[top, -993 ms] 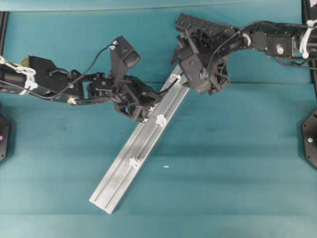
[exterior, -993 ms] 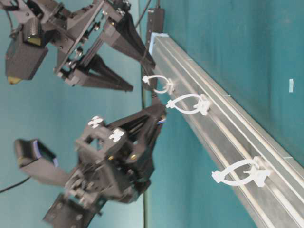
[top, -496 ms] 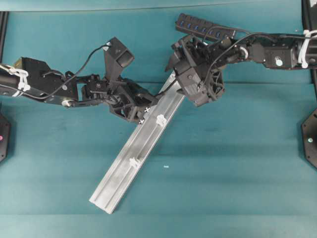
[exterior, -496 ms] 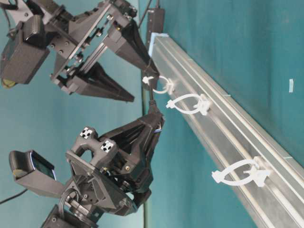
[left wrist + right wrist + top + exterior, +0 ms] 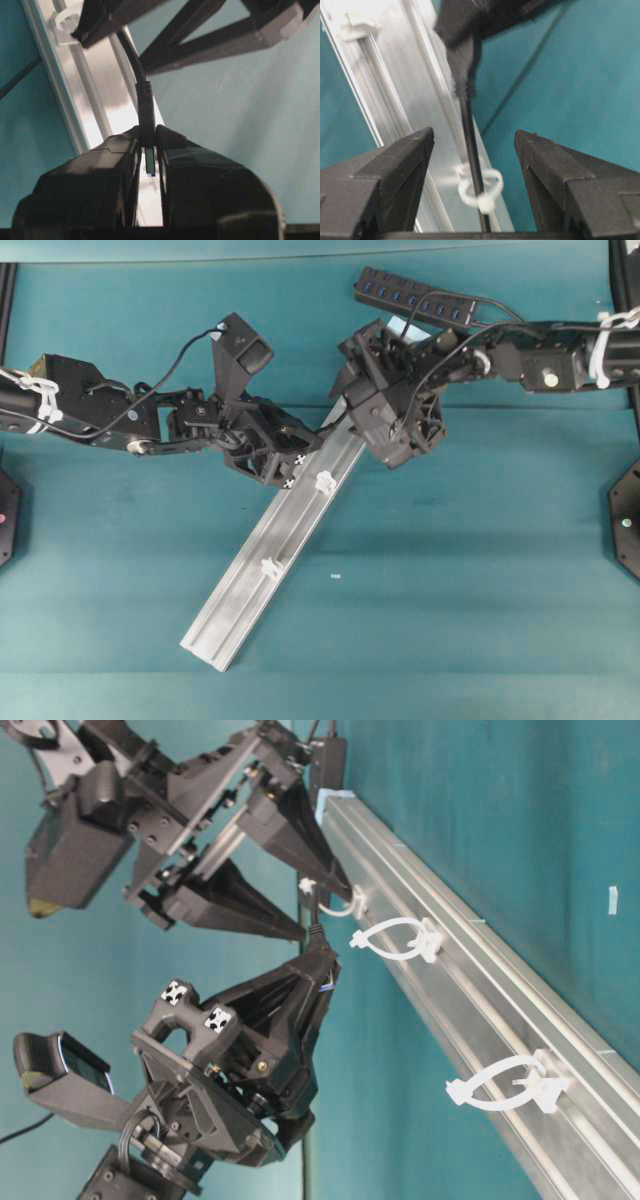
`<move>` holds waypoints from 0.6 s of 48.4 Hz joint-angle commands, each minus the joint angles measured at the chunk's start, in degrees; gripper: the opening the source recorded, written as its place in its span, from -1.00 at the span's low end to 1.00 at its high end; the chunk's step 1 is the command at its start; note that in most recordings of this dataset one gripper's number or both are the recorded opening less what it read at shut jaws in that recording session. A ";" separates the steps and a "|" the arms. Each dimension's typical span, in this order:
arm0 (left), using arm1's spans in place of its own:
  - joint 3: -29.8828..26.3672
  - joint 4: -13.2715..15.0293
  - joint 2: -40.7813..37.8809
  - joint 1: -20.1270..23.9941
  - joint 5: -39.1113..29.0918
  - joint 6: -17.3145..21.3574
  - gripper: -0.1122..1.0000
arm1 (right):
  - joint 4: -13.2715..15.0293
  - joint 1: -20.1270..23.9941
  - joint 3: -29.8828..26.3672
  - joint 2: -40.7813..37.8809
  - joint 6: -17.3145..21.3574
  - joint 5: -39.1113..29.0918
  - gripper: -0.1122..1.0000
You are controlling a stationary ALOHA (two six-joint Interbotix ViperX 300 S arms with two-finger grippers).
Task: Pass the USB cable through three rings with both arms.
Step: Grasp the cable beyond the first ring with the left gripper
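The right gripper (image 5: pixel 305 910) now sits lower and closer along the rail (image 5: pixel 500 1010), its fingertips straddling the first ring (image 5: pixel 480 190) where before they hung short of it. Its jaws stand narrower than a second ago, with the USB cable (image 5: pixel 470 140) running between them. The black hub (image 5: pixel 415 300) is uncovered behind it.

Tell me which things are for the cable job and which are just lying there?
For the job: USB cable, three rings on the rail, left fingers pinching the plug, right fingers apart.
Just there: small white speck on the teal table.
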State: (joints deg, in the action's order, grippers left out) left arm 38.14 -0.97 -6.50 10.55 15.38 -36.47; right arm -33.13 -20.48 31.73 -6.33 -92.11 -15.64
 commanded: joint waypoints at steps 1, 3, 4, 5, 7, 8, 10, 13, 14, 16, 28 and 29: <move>-1.41 -0.09 0.35 -0.35 0.53 0.09 -0.65 | -0.18 0.62 -0.44 -0.18 0.70 1.14 0.49; -1.67 -0.09 0.26 -0.26 0.53 0.09 -0.65 | -0.18 0.70 -0.44 -0.18 0.70 1.41 0.47; -1.76 -0.09 0.18 -0.35 0.53 0.09 -0.65 | -0.18 0.70 -0.53 -0.18 0.62 1.49 0.46; -1.76 -0.09 0.18 -0.26 0.53 0.09 -0.65 | -0.09 0.79 -0.53 -0.18 0.62 1.49 0.45; -1.85 -0.09 -0.09 -0.35 0.53 0.09 -0.65 | 0.00 0.79 -0.62 -0.18 0.62 1.49 0.39; -1.93 -0.09 -0.18 -0.35 0.53 0.09 -0.65 | 0.09 0.79 -0.70 -0.18 0.62 1.49 0.35; -2.02 -0.09 -0.26 -0.35 0.53 0.09 -0.65 | 0.35 0.88 -0.62 -0.18 0.62 1.49 0.24; -2.02 -0.09 -0.35 -0.35 0.53 0.09 -0.65 | 0.53 0.97 -0.70 -0.18 0.62 1.32 -0.01; -2.11 -0.09 -0.44 -0.26 0.53 0.09 -0.65 | 0.53 0.97 -0.70 -0.18 0.62 1.32 -0.11; -2.11 -0.09 -0.53 -0.35 0.53 0.09 -0.65 | 0.53 0.97 -0.79 -0.26 0.62 1.14 -0.30; -2.46 -0.09 -0.62 0.18 0.53 0.53 -0.65 | 1.14 0.79 -1.23 -0.44 0.62 -1.85 -0.69; -2.37 -0.09 -0.62 0.18 0.53 0.53 -0.65 | 1.05 0.79 -1.32 -0.44 0.62 -1.85 -0.69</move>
State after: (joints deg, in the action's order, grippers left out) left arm 37.09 -0.88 -7.56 10.63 15.38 -36.12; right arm -32.17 -19.95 31.20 -6.68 -92.02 -17.31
